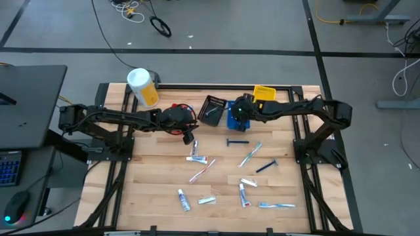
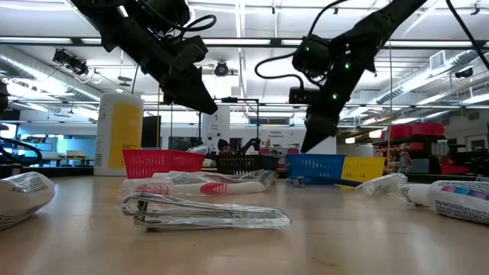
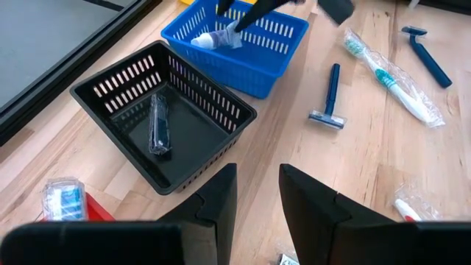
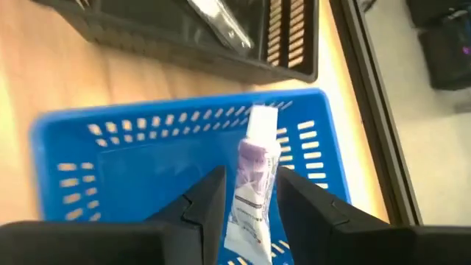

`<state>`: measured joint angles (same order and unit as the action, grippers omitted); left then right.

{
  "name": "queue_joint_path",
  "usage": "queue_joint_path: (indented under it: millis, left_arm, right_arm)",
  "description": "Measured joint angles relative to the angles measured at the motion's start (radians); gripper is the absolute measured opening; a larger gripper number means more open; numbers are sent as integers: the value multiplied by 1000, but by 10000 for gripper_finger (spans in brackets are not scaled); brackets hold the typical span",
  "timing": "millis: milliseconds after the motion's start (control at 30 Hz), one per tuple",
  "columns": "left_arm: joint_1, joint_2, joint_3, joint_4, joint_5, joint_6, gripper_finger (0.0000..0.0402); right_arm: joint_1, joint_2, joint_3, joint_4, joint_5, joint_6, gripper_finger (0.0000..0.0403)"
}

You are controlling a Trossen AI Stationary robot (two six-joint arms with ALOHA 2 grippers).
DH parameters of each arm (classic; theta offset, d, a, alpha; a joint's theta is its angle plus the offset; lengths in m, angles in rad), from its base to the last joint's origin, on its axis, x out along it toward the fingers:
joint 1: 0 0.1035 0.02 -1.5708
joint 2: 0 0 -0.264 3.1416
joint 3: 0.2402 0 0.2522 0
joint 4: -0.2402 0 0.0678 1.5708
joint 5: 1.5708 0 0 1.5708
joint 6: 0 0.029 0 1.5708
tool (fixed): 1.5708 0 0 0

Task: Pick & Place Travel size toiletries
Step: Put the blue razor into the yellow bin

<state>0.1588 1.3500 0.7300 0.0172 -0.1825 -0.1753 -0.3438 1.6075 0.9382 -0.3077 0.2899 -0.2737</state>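
My right gripper (image 4: pixel 250 202) hangs over the blue bin (image 4: pixel 147 169) at the table's far middle, part open above a small white tube with a purple label (image 4: pixel 254 158). It also shows in the high view (image 1: pixel 240 115) and the left wrist view (image 3: pixel 243 18). My left gripper (image 3: pixel 257 191) is open and empty, above the wood near the black bin (image 3: pixel 165 118), in which a dark wrapped razor (image 3: pixel 160 125) lies. Several wrapped toothbrushes, tubes and razors lie flat on the table's near half, among them a blue razor (image 3: pixel 331 96) and a toothbrush (image 3: pixel 390 73). My right gripper doesn't hold the tube between its two fingers; the cap end (image 4: pixel 261 118) points away from the fingers. The fingers slant down from the table's right side. The tube lies inside the blue bin.
A red bin (image 1: pixel 176 107) holding a wrapped tube (image 3: pixel 65 197) stands left of the black bin, and a yellow bin (image 1: pixel 264 93) stands just right of the blue one. A big yellow canister (image 1: pixel 142 86) stands at the far left corner. Bare wood lies between the scattered items.
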Motion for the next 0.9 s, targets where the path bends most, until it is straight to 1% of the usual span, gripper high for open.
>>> queue_joint_path:
  millis: [133, 267, 333, 400, 500, 633, 900]
  left_arm:
    - [0, 0, 0, 0, 0, -5, 111]
    - [0, 0, 0, 0, 0, -6, 111]
    - [0, 0, 0, 0, 0, -5, 111]
    - [0, 0, 0, 0, 0, -5, 111]
    - [0, 0, 0, -1, 0, -5, 111]
    - [0, 0, 0, 0, 0, -5, 111]
    - [0, 0, 0, -1, 0, -1, 111]
  right_arm:
    - [0, -22, 16, -84, -47, 23, 129]
    - [10, -28, 18, -161, -175, 28, 132]
    - [27, -28, 18, -178, -239, 31, 141]
    - [52, -28, 18, -176, -281, 30, 154]
    - [96, -28, 18, -172, -294, 36, 175]
    - [158, -28, 18, -179, -292, 86, 197]
    - [281, -28, 18, -297, -300, 101, 203]
